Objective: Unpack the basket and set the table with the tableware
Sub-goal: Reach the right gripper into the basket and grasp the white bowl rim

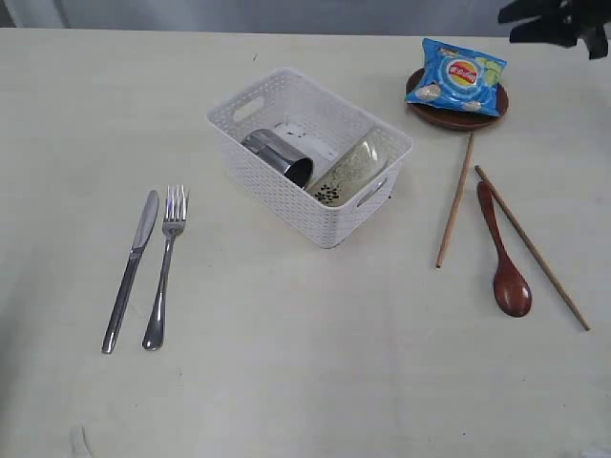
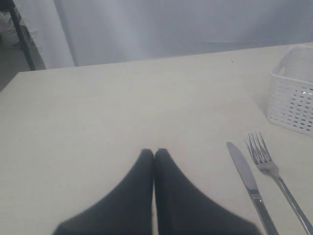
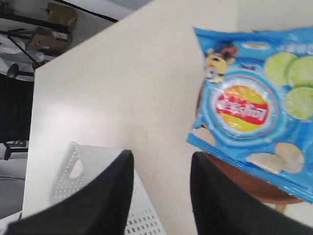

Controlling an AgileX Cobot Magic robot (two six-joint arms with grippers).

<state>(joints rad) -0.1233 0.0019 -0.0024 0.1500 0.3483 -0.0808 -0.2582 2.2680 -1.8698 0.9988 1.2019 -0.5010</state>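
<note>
The basket (image 1: 277, 196) sat near the middle of the table (image 1: 315, 363), with a steel cup (image 1: 279, 156) and a clear cup (image 1: 346, 172) lying tipped inside it. At its 8 o'clock a knife (image 1: 132, 267) and a fork (image 1: 164, 272) lay side by side. At its 4 o'clock two chopsticks (image 1: 455, 202) lay either side of a wooden spoon (image 1: 503, 258). At 2 o'clock a blue chip bag (image 1: 459, 78) rested on a dark brown plate (image 1: 434, 113). The bag showed lime slices and a red-and-yellow logo too blurred to read. The right gripper (image 3: 161, 156) hung just beyond that bag, jaws apart and empty. The left gripper (image 2: 154, 152), fingers pressed together on nothing, hovered over bare table near the knife, apart from the basket.
</note>
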